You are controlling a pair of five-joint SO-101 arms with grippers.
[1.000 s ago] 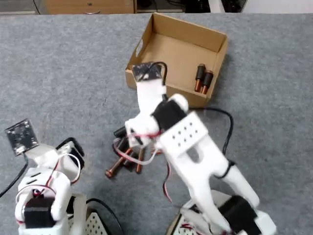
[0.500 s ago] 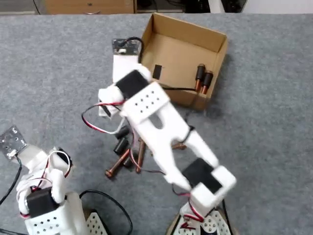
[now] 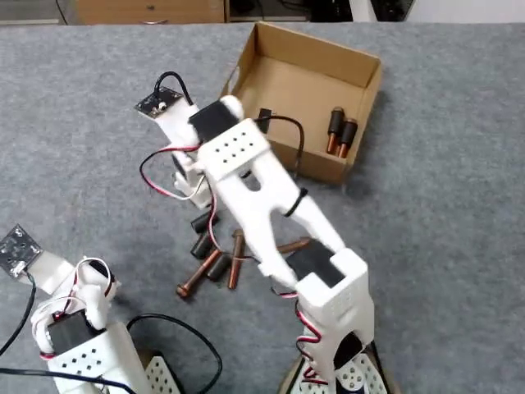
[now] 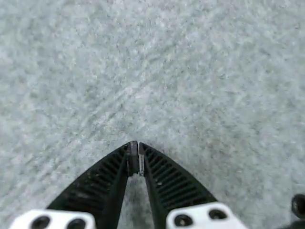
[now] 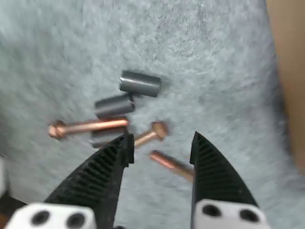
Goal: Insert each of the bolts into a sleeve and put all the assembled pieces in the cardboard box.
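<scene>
Grey felt-like cloth covers the table point(image 3: 459, 246), and the cardboard box point(image 3: 283, 78) sits at its far side with two assembled pieces point(image 3: 341, 131) lying side by side against one inner wall. Just in front of the box, a loose cluster of copper bolts point(image 3: 236, 258) and dark sleeves point(image 3: 202, 244) lies on the cloth. The right arm stretches across this cluster toward the box's near corner. The right gripper point(image 5: 162, 143) has its jaws about half open and empty. In the wrist view, a short bolt point(image 5: 148, 135) lies in the gap between the tips, a second bolt point(image 5: 171, 163) lies just beside it, a long bolt point(image 5: 88, 127) ends near one finger, two sleeves point(image 5: 140, 83) lie beyond the tips, and a third lies by the left finger. The left gripper point(image 4: 134, 160) has its tips pressed together over bare cloth, with its arm point(image 3: 70, 328) at the table's near edge, well apart from the cluster.
</scene>
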